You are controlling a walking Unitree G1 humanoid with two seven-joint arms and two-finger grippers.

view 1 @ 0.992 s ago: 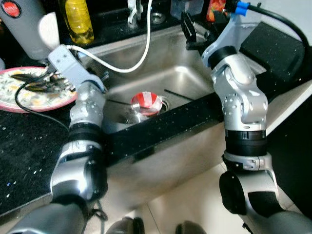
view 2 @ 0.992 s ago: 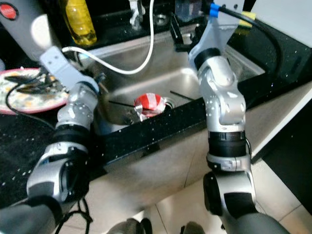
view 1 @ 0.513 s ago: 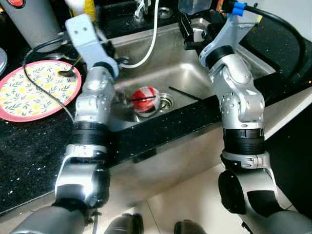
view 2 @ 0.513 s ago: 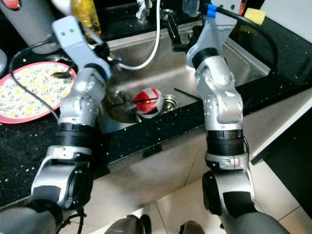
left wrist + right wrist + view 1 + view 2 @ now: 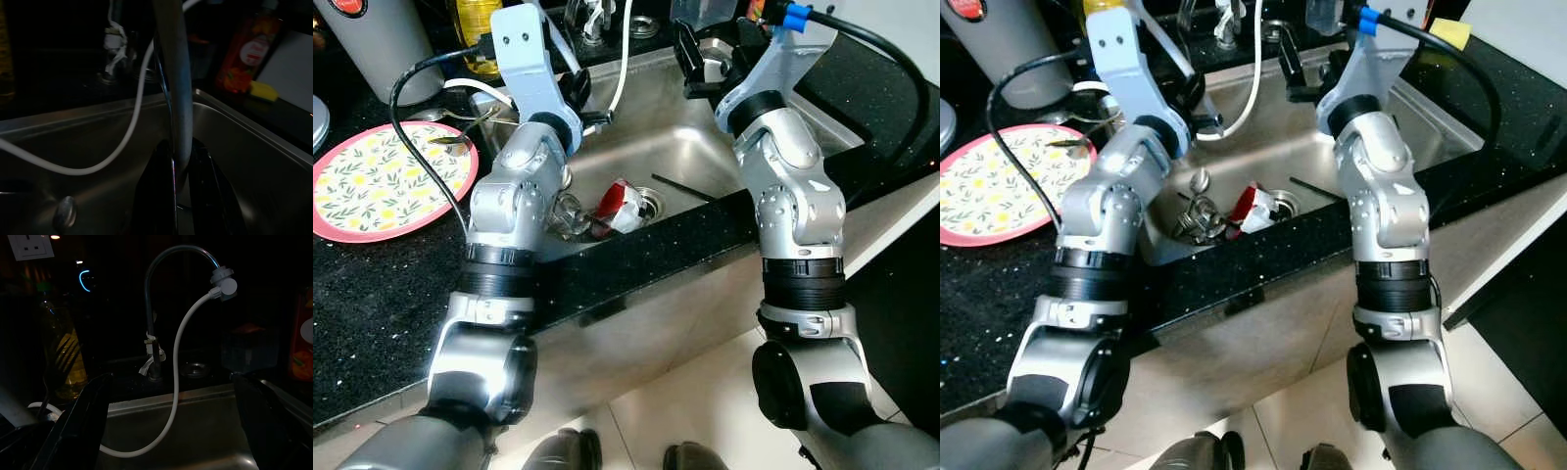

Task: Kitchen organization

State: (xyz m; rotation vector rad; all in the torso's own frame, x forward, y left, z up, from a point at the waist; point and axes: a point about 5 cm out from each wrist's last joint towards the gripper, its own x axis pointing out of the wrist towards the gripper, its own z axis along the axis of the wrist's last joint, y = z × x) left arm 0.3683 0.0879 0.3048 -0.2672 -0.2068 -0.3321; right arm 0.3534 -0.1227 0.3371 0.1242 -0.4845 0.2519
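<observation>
A steel sink (image 5: 705, 162) is being shown from above, with a red-and-white cup (image 5: 619, 199) lying tipped by the drain beside a clear glass (image 5: 1197, 217) and a metal spoon (image 5: 1200, 180). The left gripper (image 5: 182, 161) is being held over the basin's rear left; in the left wrist view its fingers (image 5: 161, 196) are being kept nearly closed about a slim grey handle-like object (image 5: 175, 73), whose identity cannot be told. The right gripper (image 5: 705, 61) is being held spread wide, gripping nothing, above the far rim. The cup is judged light, rigid and probably wet and slippery; its rim is best pinched. It is lying below and nearer than both grippers.
</observation>
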